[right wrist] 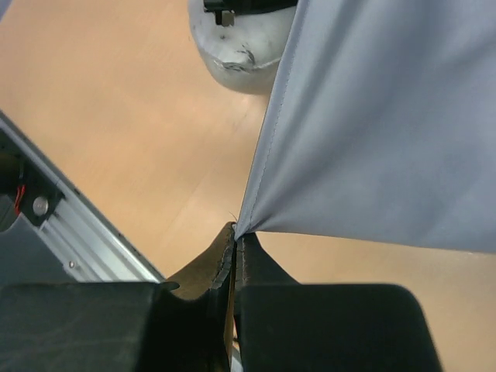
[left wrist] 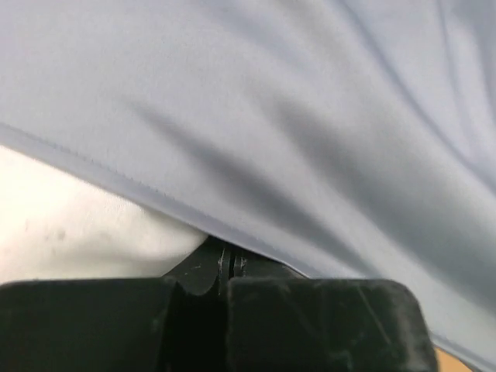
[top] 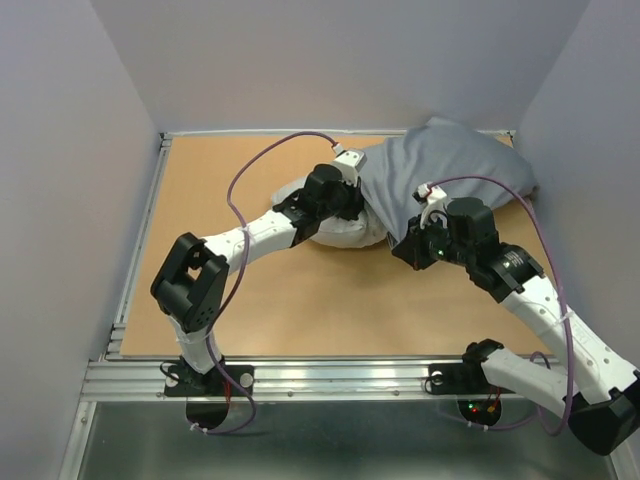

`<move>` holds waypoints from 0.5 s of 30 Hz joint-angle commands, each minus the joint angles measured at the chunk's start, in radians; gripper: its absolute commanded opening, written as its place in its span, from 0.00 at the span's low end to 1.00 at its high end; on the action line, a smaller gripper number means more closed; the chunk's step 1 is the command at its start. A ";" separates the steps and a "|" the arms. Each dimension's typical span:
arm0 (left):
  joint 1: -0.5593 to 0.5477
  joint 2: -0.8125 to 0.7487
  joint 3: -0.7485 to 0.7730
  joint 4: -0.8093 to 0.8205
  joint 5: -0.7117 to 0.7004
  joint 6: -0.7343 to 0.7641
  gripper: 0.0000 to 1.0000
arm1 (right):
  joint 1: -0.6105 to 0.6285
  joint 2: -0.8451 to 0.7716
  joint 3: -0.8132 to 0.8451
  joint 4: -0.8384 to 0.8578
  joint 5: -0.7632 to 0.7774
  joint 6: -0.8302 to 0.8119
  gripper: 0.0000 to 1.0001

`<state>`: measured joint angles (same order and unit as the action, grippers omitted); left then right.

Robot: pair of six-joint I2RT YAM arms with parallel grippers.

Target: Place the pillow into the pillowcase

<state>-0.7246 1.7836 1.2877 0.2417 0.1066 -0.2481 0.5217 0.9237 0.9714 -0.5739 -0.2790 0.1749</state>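
The blue-grey pillowcase [top: 450,165] lies bunched at the table's back right, draped over most of the off-white pillow [top: 340,237], whose plump end pokes out toward the left. My left gripper [top: 358,200] is shut at the pillowcase's open edge. In the left wrist view its tips [left wrist: 225,260] vanish under the pillowcase [left wrist: 310,116] hem, with the pillow [left wrist: 62,232] beside them. My right gripper [top: 408,240] is shut on the near corner. The right wrist view shows the pillowcase [right wrist: 387,116] pulled taut from the right gripper [right wrist: 236,236], and the pillow [right wrist: 240,54] end beyond.
The brown tabletop [top: 250,310] lies bare to the left and front. An aluminium rail [top: 300,375] runs along the near edge and shows in the right wrist view too [right wrist: 85,240]. Grey walls enclose the left, back and right sides.
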 commanded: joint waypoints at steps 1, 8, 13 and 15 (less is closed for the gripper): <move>0.022 -0.137 -0.080 0.061 -0.016 0.183 0.00 | 0.043 -0.010 -0.040 0.064 -0.216 0.002 0.00; 0.033 -0.318 -0.160 -0.353 0.239 0.523 0.59 | 0.043 0.081 -0.131 0.195 -0.318 0.054 0.01; 0.060 -0.542 -0.203 -0.475 0.223 0.596 0.90 | 0.041 0.066 -0.149 0.207 -0.287 0.087 0.01; 0.060 -0.610 -0.258 -0.519 0.209 0.732 0.95 | 0.041 0.076 -0.117 0.221 -0.287 0.101 0.00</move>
<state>-0.6674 1.3010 1.0859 -0.1741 0.2974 0.2661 0.5495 1.0206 0.8227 -0.4480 -0.5022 0.2317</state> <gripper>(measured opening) 0.915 0.015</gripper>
